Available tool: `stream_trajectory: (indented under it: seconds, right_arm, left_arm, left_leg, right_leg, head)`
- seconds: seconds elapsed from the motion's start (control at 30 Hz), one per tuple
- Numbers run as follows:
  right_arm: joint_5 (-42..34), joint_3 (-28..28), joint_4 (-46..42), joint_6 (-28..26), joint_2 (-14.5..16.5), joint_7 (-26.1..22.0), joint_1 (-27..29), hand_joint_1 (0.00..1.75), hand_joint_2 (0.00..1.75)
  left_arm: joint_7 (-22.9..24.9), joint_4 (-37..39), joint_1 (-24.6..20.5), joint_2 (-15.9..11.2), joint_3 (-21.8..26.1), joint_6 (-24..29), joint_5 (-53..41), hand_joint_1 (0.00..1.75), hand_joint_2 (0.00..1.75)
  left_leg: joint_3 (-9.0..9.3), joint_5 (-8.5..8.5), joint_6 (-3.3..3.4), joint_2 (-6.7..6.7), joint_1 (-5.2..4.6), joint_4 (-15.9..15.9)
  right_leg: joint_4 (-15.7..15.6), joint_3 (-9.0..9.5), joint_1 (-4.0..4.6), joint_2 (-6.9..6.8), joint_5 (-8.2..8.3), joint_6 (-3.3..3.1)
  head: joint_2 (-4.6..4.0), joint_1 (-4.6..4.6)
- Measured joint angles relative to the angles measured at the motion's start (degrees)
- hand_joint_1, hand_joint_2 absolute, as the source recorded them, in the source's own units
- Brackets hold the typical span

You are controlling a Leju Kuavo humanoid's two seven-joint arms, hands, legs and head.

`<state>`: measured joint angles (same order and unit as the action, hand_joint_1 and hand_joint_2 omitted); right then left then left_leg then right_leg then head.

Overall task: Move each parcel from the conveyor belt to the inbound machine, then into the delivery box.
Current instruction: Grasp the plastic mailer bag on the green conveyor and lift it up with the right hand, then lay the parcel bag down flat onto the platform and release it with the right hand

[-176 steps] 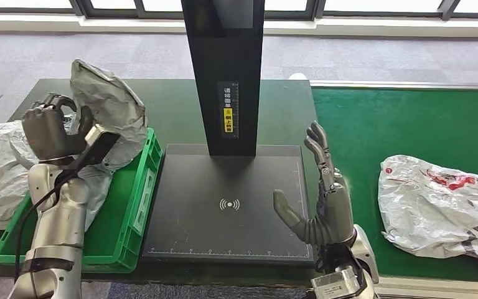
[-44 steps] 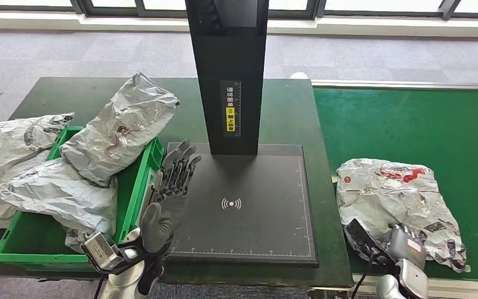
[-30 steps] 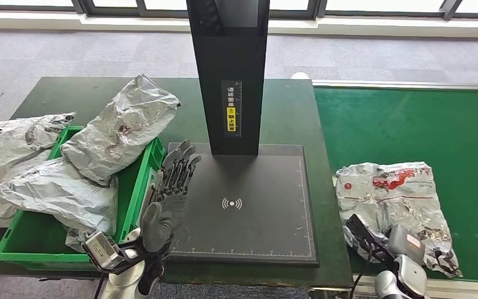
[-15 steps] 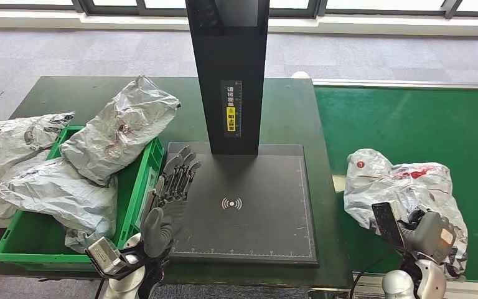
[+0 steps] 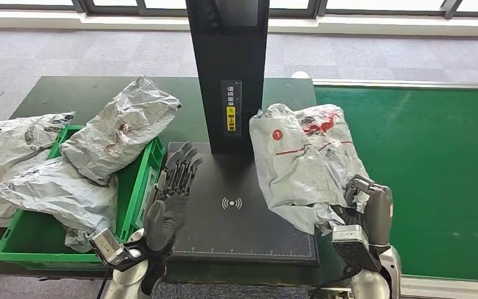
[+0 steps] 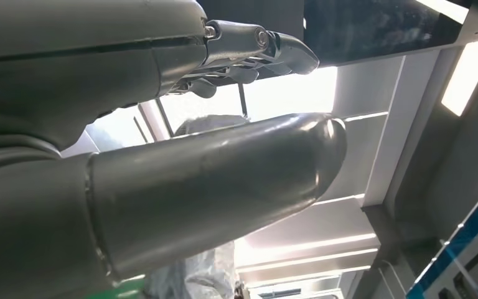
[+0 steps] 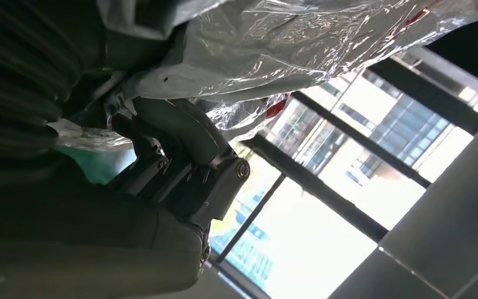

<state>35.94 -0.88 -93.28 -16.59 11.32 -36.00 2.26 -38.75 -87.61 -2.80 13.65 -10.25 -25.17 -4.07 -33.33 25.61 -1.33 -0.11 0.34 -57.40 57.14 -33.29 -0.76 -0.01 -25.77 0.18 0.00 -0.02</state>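
A crumpled grey parcel with red print point(image 5: 304, 163) hangs over the right side of the black inbound machine's plate point(image 5: 236, 215), lifted off the green conveyor belt point(image 5: 423, 174). My right hand point(image 5: 368, 212) grips its lower right edge; in the right wrist view the same parcel point(image 7: 299, 43) lies across the fingers point(image 7: 180, 162). My left hand point(image 5: 171, 196) stands upright with fingers spread at the plate's left edge, holding nothing. The left wrist view has its thumb point(image 6: 218, 187) against the ceiling.
The green delivery box point(image 5: 135, 187) at the left holds several grey parcels point(image 5: 118, 128), and another parcel point(image 5: 6, 146) lies outside it on the dark table point(image 5: 81, 90). The machine's black column point(image 5: 227, 68) rises behind the plate.
My right hand has raised the parcel off the conveyor belt and carried it left over the machine's plate. The left hand has moved from over the green box to the plate's left edge.
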Motion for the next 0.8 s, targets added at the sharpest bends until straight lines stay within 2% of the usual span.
stream_trajectory:
  seconds: [0.07, 0.17, 0.33, 0.4, 0.5, 0.6, 0.63, 0.67, 0.73, 0.77, 0.8]
  right_arm:
    - [-0.63, 3.81, 0.29, 2.92, 0.49, -0.25, -1.11, 1.75, 1.75]
    - [-1.06, 8.55, 1.01, 3.02, 1.18, -0.27, -2.4, 1.75, 1.75]
    - [-1.79, 11.69, 1.66, 2.74, 1.25, -0.03, -3.17, 1.75, 1.75]
    - [-2.19, 12.48, 2.59, 5.09, 1.29, 1.43, -3.86, 1.75, 1.75]
    - [-2.05, 14.58, 9.77, 9.39, 2.1, 4.84, -7.26, 1.75, 1.75]
    - [-0.11, 16.05, 19.29, 8.61, 3.02, 8.38, -10.45, 1.71, 1.75]
    - [0.6, 16.21, 21.92, 8.44, 3.07, 9.62, -11.45, 1.49, 1.75]
    - [1.4, 16.32, 24.61, 8.23, 3.04, 10.91, -12.55, 1.17, 1.75]
    - [3.45, 16.38, 29.42, 7.34, 2.92, 13.67, -14.46, 0.35, 1.75]
    - [4.75, 16.38, 31.36, 6.58, 2.84, 15.18, -15.05, 0.14, 1.75]
    - [6.06, 16.38, 32.84, 5.77, 2.76, 16.52, -15.43, 0.02, 1.75]
  left_arm:
    - [0.0, 0.54, -1.08, 0.16, 0.0, -0.62, 0.57, 0.0, 0.0]
    - [0.01, 1.19, -2.23, 0.45, 0.0, -0.79, 0.9, 0.0, 0.0]
    - [0.01, 1.83, -2.48, 0.49, 0.0, -0.8, 1.0, 0.0, 0.0]
    - [0.01, 1.99, -2.66, 0.5, 0.0, -0.92, 1.47, 0.0, 0.0]
    - [0.01, 2.42, -3.59, 0.55, 0.03, -1.47, 3.08, 0.0, 0.0]
    - [0.02, 2.69, -4.17, 0.57, 0.18, -1.68, 4.1, 0.0, 0.0]
    - [0.02, 2.7, -4.12, 0.57, 0.34, -1.55, 4.34, 0.0, 0.0]
    - [0.01, 2.66, -4.04, 0.58, 0.56, -1.32, 4.66, 0.0, 0.0]
    - [0.0, 2.42, -3.95, 0.7, 1.23, -0.52, 5.73, 0.0, 0.0]
    - [0.0, 2.19, -3.91, 0.84, 1.65, 0.11, 6.61, 0.0, 0.0]
    - [0.0, 1.86, -3.83, 1.01, 2.22, 0.93, 7.7, 0.0, 0.0]
  left_leg:
    - [0.0, -0.01, -0.01, 0.06, 0.0, 0.0]
    - [0.01, -0.03, 0.02, 0.03, 0.0, -0.01]
    - [-0.02, -0.04, 0.02, -0.01, -0.01, -0.01]
    - [-0.05, -0.03, 0.01, 0.0, 0.0, 0.0]
    - [-0.04, -0.05, -0.03, 0.08, 0.03, 0.0]
    - [-0.05, -0.12, -0.08, -0.07, 0.05, 0.0]
    - [-0.07, -0.15, -0.1, -0.13, 0.05, 0.0]
    - [-0.08, -0.18, -0.13, -0.18, 0.06, 0.0]
    - [-0.08, -0.21, -0.15, -0.18, 0.07, 0.0]
    - [-0.08, -0.21, -0.15, -0.18, 0.07, 0.0]
    - [-0.09, -0.21, -0.15, -0.18, 0.07, 0.0]
  right_leg:
    - [0.01, -0.05, 0.0, 0.07, 0.04, -0.01]
    - [0.0, -0.04, 0.0, 0.04, 0.05, -0.02]
    - [0.01, -0.06, 0.0, 0.04, 0.04, -0.02]
    - [0.01, -0.07, 0.01, 0.06, 0.04, -0.02]
    - [0.01, -0.09, 0.06, 0.11, 0.05, -0.03]
    - [0.02, -0.05, 0.1, -0.02, 0.06, -0.05]
    - [0.02, -0.04, 0.11, -0.08, 0.06, -0.05]
    - [0.03, -0.05, 0.12, -0.11, 0.06, -0.05]
    - [0.03, -0.06, 0.11, -0.1, 0.07, -0.05]
    - [0.03, -0.06, 0.11, -0.1, 0.07, -0.05]
    - [0.03, -0.06, 0.11, -0.09, 0.07, -0.05]
  head:
    - [0.0, -0.01]
    - [0.0, -0.02]
    - [0.0, -0.01]
    - [0.0, -0.01]
    - [0.0, -0.01]
    - [0.0, -0.02]
    - [0.0, -0.02]
    - [0.0, -0.02]
    - [0.0, -0.02]
    - [0.0, -0.02]
    - [0.0, -0.02]
